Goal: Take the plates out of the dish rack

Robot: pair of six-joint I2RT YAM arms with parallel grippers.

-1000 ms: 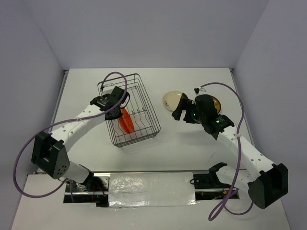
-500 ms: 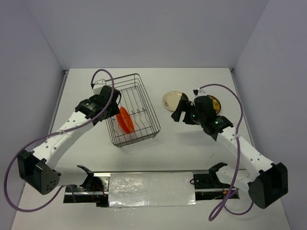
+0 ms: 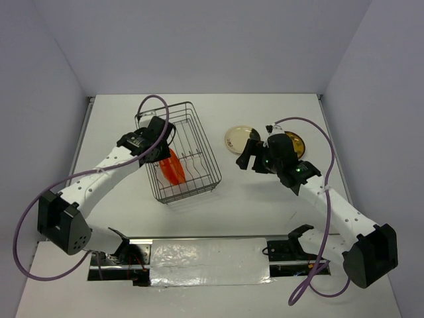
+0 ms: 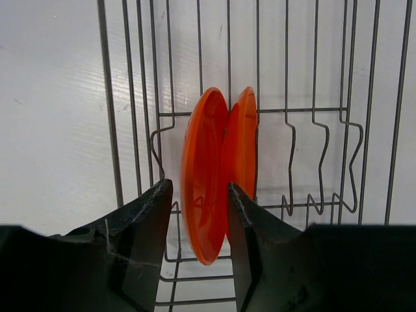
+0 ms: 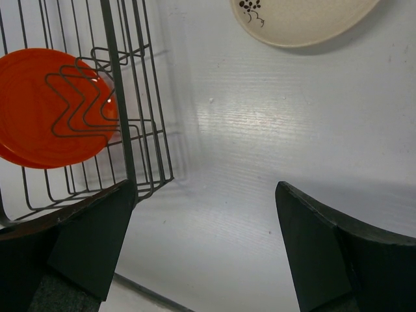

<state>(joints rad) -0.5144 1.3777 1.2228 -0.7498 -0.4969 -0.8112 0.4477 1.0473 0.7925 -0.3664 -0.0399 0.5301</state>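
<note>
Two plain orange-red plates stand upright side by side in the slots of the dark wire dish rack. My left gripper is open, with its jaws straddling the near edge of the left plate; the right finger sits by the gap between the two plates. In the top view it hovers over the rack's left side. My right gripper is wide open and empty above bare table, right of the rack. The cream plate and the amber plate lie flat on the table.
The cream plate with its black patch lies just beyond my right gripper. The rack's front right corner is close to my right gripper's left finger. Grey walls enclose the table on three sides.
My left arm swung out to the left of the rack, then came back over it, and its jaws now straddle an orange plate. My right arm barely moved.
</note>
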